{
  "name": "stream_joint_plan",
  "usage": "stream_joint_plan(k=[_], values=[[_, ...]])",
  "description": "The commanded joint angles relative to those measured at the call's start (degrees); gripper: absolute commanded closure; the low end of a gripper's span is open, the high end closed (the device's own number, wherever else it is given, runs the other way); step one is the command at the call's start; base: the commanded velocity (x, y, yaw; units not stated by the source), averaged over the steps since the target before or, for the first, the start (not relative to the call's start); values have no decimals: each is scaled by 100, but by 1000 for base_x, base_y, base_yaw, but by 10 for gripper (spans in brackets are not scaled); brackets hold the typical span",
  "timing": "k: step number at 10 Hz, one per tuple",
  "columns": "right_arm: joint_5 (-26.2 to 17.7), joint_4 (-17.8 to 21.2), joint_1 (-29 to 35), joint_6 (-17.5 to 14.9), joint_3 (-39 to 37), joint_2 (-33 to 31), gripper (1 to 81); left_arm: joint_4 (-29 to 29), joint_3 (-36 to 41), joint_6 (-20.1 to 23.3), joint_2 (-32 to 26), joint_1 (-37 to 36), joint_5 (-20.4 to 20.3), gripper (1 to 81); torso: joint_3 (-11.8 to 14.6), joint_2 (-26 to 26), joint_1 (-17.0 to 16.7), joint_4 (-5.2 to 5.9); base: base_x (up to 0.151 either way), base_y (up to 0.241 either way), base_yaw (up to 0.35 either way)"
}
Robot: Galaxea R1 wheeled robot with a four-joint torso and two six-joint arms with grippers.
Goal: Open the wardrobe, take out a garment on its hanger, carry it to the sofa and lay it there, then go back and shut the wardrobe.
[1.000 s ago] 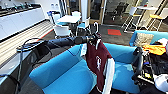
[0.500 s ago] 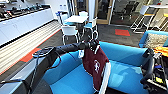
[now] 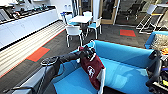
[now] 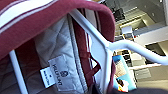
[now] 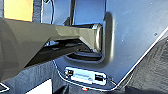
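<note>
My left arm reaches in from the lower left, and my left gripper (image 3: pixel 87 53) is shut on the top of the hanger. The maroon garment (image 3: pixel 91 70) with a white sleeve hangs from it above the seat of the bright blue sofa (image 3: pixel 125 66). Its lower hem sits near the seat's front. In the left wrist view the thin white hanger (image 4: pixel 100 37) runs through the garment's quilted collar (image 4: pixel 57 50), which has a label sewn in. Part of my right arm (image 3: pixel 155 72) stands at the sofa's right end.
A white table (image 3: pixel 80 19) with white and blue chairs (image 3: pixel 73 32) stands beyond the sofa. A long white counter (image 3: pixel 25 26) runs along the left wall. A smaller blue seat with a beige cushion (image 3: pixel 159 40) is at the far right. Dark carpet with orange patches (image 3: pixel 37 54) lies between.
The whole view has shifted as the robot moves at the sofa, and more of the sofa's seat shows. The garment still hangs from my left gripper, now a little lower.
</note>
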Motion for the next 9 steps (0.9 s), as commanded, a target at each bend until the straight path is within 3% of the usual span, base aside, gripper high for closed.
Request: stream_joint_plan(k=[1, 6, 9], values=[[-388, -22, -47, -7, 43, -6, 10, 556, -196, -68, -118, -749, 66, 811, 0, 0, 0, 0, 0, 0, 0], [-380, -66, -82, -7, 43, -6, 10, 793, -135, -68, -1278, -468, 83, 811, 0, 0, 0, 0, 0, 0, 0], [-380, -66, -91, -7, 43, 2, 10, 846, 278, -59, -2103, -151, 66, 811, 0, 0, 0, 0, 0, 0, 0]])
